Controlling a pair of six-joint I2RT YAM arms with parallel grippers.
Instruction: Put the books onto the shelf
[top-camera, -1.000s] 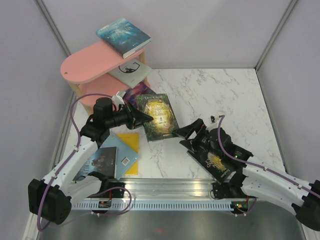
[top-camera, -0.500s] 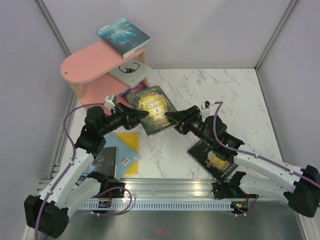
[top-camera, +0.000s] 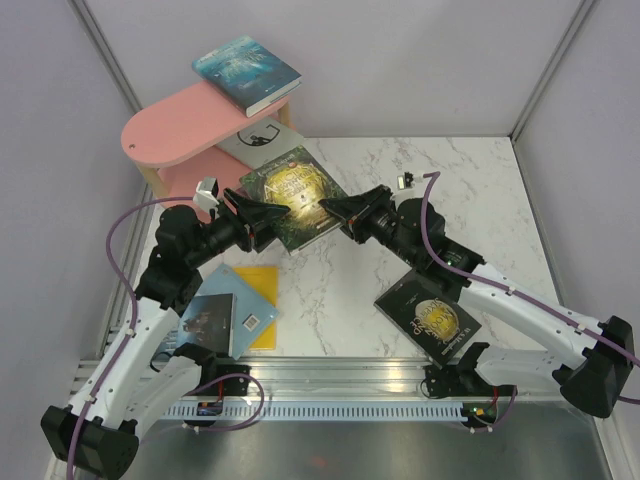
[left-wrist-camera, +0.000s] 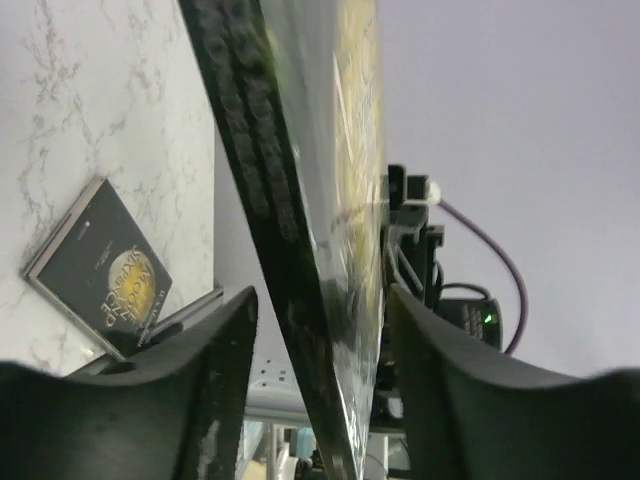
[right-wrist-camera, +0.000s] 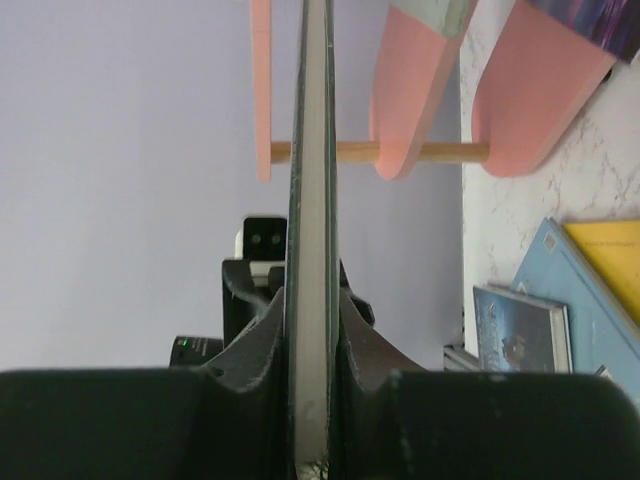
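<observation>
Gold-art book (top-camera: 295, 195) hangs raised near the pink shelf (top-camera: 175, 125), clamped in my right end effector (top-camera: 332, 208); my left end effector (top-camera: 266, 214) stands apart around it. Handover, I judge; next, slide it onto a tier

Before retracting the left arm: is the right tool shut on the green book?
Shut: right tool fingers press flush on the green book.

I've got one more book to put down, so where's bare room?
Bare: the back right corner of the table, beyond the right arm; the strip between the yellow book and the moon book; the top board of the shelf, left of the teal book. Crowded: the front left pile, and the middle around the raised green book.
</observation>
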